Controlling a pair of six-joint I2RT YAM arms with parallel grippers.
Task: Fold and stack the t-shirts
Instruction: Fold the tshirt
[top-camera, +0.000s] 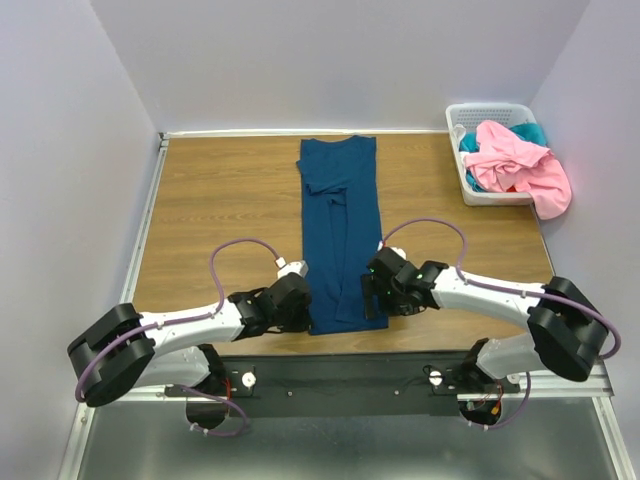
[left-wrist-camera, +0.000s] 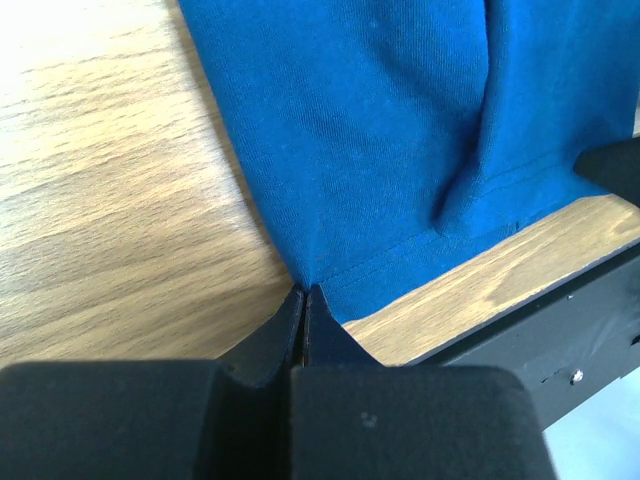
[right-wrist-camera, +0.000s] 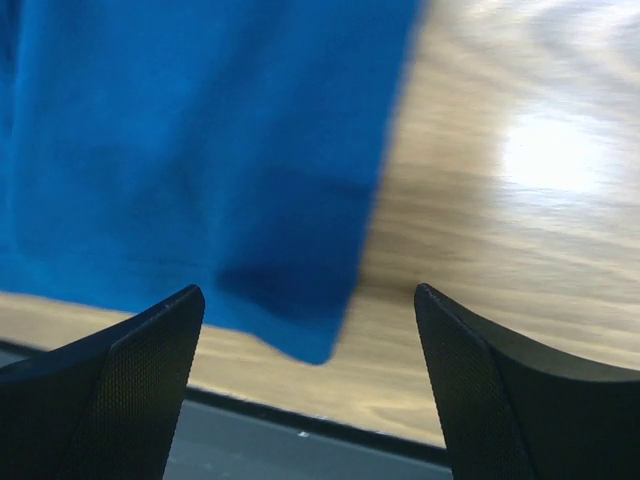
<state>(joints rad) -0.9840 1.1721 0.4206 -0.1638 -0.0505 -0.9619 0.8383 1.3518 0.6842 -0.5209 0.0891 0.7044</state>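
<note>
The limp dark-teal cloth t-shirt (top-camera: 340, 235), laid lengthwise on the wooden table (top-camera: 220, 200), is pinched at one near hem corner by the left gripper (left-wrist-camera: 305, 292), the other being best taken by the spread-jawed right gripper (right-wrist-camera: 310, 310).

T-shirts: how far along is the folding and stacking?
Done: the blue t-shirt lies folded into a long narrow strip. In hand: the left gripper is shut on its near hem corner, the right gripper open above the other. Left: folding it across, plus the pink t-shirt and teal t-shirt in the basket.
</note>
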